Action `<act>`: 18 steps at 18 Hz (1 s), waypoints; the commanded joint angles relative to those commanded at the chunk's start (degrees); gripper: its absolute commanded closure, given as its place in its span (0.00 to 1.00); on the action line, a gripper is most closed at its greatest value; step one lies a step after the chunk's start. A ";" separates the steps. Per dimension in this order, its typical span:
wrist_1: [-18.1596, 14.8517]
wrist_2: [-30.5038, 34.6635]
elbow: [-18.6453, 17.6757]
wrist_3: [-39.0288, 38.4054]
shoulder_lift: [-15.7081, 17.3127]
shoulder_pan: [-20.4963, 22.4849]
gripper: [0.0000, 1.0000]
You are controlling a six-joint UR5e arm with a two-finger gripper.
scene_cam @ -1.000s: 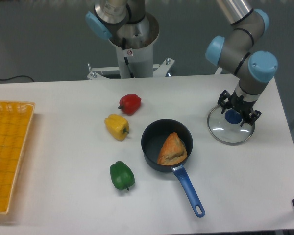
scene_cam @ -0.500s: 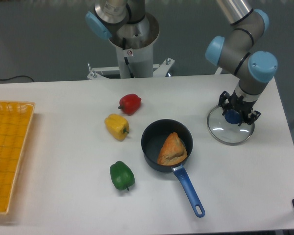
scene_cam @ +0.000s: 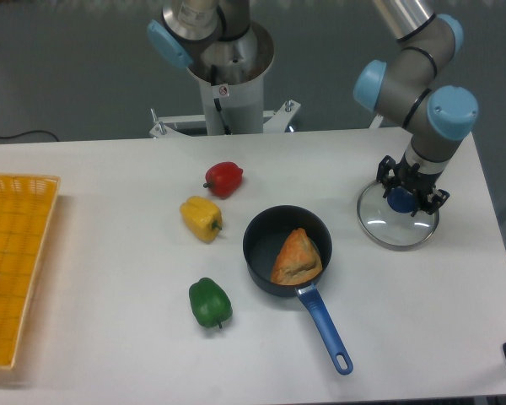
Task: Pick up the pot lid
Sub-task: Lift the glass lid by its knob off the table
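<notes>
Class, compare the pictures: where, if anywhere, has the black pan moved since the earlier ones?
No. The black pan shows no shift either way: it sits just as far from the green pepper as before.

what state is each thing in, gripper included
frying pan, uncovered, brown piece inside
pot lid, off the pan
gripper, at the lid's blue knob, grip unclear
red pepper, whole
yellow pepper, whole
green pepper, whole
yellow basket, open-topped, cut off by frame
</notes>
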 joint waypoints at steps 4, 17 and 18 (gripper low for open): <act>-0.79 0.17 0.00 0.00 1.67 -0.18 0.34; -9.93 0.18 2.54 -1.32 6.77 -1.31 0.34; -10.45 0.18 2.81 -1.32 7.03 -1.49 0.34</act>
